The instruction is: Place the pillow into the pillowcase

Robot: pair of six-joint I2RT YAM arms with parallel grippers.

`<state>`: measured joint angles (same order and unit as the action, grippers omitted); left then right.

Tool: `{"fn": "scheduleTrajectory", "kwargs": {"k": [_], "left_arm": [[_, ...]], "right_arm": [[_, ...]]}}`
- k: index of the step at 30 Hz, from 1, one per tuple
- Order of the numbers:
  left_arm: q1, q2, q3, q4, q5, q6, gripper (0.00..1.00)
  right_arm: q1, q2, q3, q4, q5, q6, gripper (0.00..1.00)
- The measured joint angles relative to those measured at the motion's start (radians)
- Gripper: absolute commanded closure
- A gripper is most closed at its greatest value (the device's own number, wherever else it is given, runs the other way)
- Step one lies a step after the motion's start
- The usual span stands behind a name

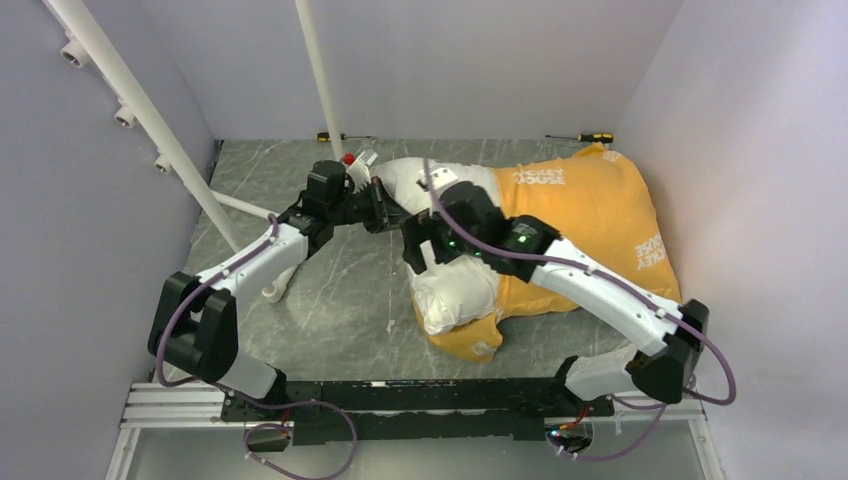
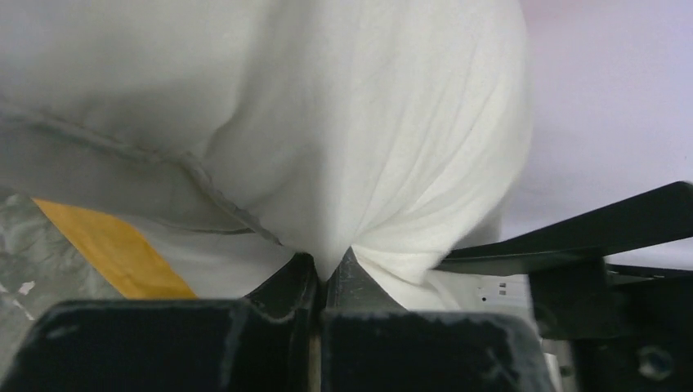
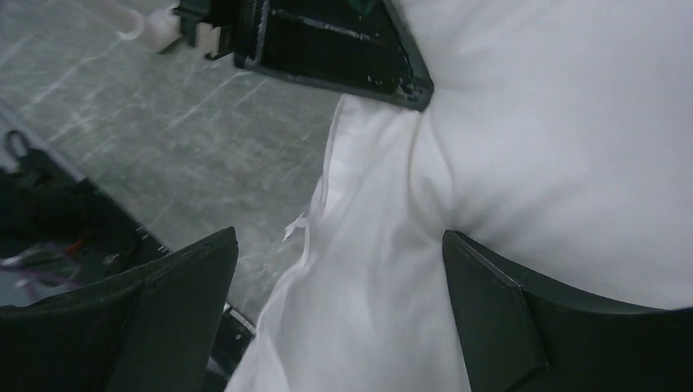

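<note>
Left pincer [image 2: 320, 273] clenched on a pinch of pillow [image 2: 368, 122] cloth; right pincer [image 3: 335, 245] spread wide over it.
Soft, light and squashy, the pillow lies on the surface [image 1: 330, 300], partly inside the yellow-orange pillowcase [image 1: 590, 210]; bunched cloth should hold best.

Illumination: even and diffuse, supplied from overhead. Soft shadows are cast onto the table [image 1: 340, 300]. Top view is rendered sharp. Wrist views are dimmer; the pillow [image 2: 351, 122] is shown slightly blurred, its folds shaded grey toward the frame edges.
</note>
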<state>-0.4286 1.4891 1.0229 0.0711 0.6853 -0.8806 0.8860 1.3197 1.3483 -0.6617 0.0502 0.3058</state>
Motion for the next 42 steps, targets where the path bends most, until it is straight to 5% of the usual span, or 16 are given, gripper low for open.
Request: {"fn": "scheduleTrajectory", "kwargs": {"k": [4,7,9,14,17,25,33,42], "left_arm": [[-0.025,-0.037,0.022,-0.051,-0.023,-0.008,1.00],[-0.028,-0.066,0.022,-0.103,-0.053,-0.023,1.00],[-0.029,-0.086,0.022,-0.145,-0.081,-0.023,0.91],[-0.035,-0.132,0.065,-0.272,-0.127,0.023,0.22],[-0.031,-0.191,0.105,-0.319,-0.145,0.063,0.07],[0.080,-0.340,-0.058,-0.297,-0.107,0.035,0.12],[0.052,-0.029,-0.311,-0.054,-0.019,-0.084,0.14],[-0.153,0.346,-0.328,0.448,0.019,-0.315,0.22]], "right_arm": [[0.090,0.094,0.000,0.033,0.191,0.006,0.13],[0.130,0.152,-0.002,0.037,0.341,0.024,0.76],[0.132,0.173,-0.005,0.035,0.432,0.036,1.00],[0.125,0.179,-0.005,0.040,0.491,0.063,1.00],[0.091,0.177,-0.005,0.043,0.454,0.067,1.00],[-0.151,0.045,-0.037,0.068,0.208,0.084,1.00],[-0.230,-0.009,-0.021,0.024,0.107,0.098,1.00],[-0.260,-0.009,0.071,-0.036,0.069,0.106,1.00]]}}
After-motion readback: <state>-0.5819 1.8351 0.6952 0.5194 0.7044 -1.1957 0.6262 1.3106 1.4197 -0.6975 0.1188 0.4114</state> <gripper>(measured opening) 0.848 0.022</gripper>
